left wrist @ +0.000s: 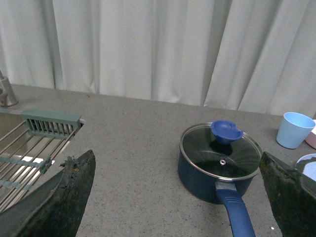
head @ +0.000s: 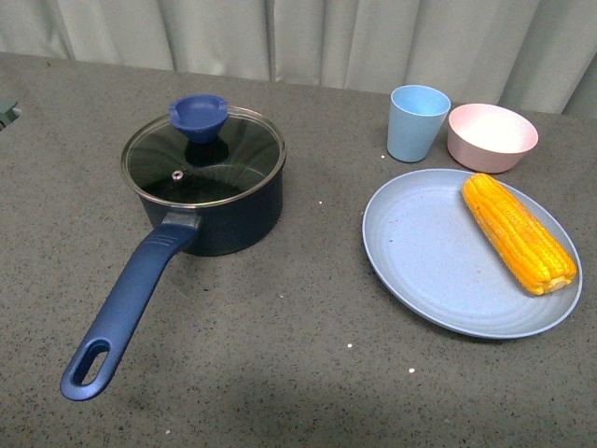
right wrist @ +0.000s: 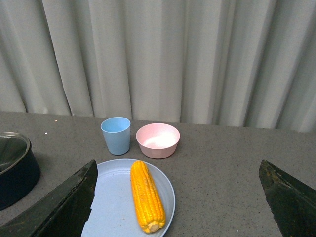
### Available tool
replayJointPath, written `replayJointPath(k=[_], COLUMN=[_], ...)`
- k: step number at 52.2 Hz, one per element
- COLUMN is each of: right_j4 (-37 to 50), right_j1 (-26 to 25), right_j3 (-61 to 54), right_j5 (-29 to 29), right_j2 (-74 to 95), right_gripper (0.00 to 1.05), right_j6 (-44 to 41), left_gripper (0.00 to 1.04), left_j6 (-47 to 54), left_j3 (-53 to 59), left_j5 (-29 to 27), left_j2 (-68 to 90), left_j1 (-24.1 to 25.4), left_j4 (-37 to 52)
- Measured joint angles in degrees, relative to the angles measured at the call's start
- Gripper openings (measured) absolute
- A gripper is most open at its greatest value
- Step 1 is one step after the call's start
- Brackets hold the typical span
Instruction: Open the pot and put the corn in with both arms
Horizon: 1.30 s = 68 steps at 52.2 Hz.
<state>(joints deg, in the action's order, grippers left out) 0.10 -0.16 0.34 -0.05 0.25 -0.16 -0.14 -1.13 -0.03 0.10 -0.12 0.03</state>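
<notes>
Front view, arms: we see neither gripper here.
Front view, pot: the pot [head: 224, 219] is closed, with its glass lid [head: 203, 159] seated on the rim.
Front view, corn: the corn [head: 518, 233] lies on the plate [head: 420, 271], well apart from the pot.
Left wrist view, left gripper [left wrist: 176, 158]: the fingers are spread wide and hold nothing.
Left wrist view, pot: it stands ahead of this gripper, well apart from it and within the span of the fingers, with the lid on.
Right wrist view, right gripper [right wrist: 177, 165]: the fingers are spread wide and hold nothing.
Right wrist view, corn: it lies on the plate ahead of this gripper, inside the span of the fingers and not touching them. A cup [right wrist: 116, 135] and a bowl [right wrist: 157, 140] stand beyond it.
Done: nothing yet, as we judge it. The lid is on and the corn is untouched.
Left: we must lift the lid off, pick up the corn, and put it in the pot.
</notes>
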Motion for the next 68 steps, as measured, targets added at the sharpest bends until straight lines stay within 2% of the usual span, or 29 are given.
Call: replayJointPath(k=[45, 47, 49, 51, 53, 59, 63, 68], right_j4=[0.0, 0.0, 0.0, 0.0, 0.0, 0.0, 0.0, 0.0], right_j1=[0.0, 0.0, 0.0, 0.0, 0.0, 0.0, 0.0, 0.0], right_j3=[0.0, 0.0, 0.0, 0.0, 0.0, 0.0, 0.0, 0.0], right_j5=[-0.02, -0.02, -0.02, -0.02, 0.0, -0.02, 0.0, 0.0], right_j2=[0.0, 0.0, 0.0, 0.0, 0.0, 0.0, 0.0, 0.0], right_gripper=[0.96, 0.96, 0.96, 0.96, 0.96, 0.96, 0.96, 0.96], right_j6=[0.0, 0.0, 0.0, 0.0, 0.0, 0.0, 0.0, 0.0], left_gripper=[0.98, 0.98, 0.98, 0.98, 0.98, 0.98, 0.98, 0.98], left_j6=[-0.02, -0.52, -1.81, -2.97, -3.93, -6.32, -7.34, -7.56], left_j3=[0.0, -0.04, -0.04, -0.07, -0.09, -0.13, -0.83, -3.08], left_j5=[0.02, -2.6, -9.53, -13.79, -15.93, -13.75, -10.86, -10.34], left_j2=[0.0, 0.31, 1.16, 2.19, 4.09, 14.12, 28.7, 44.15], left_j1=[0.0, -0.85, -2.8, -3.63, -3.87, -2.36, -1.31, -0.79], left_j4=[0.0, -0.24, -0.76, -0.83, -0.39, 9.14, 24.11, 38.6])
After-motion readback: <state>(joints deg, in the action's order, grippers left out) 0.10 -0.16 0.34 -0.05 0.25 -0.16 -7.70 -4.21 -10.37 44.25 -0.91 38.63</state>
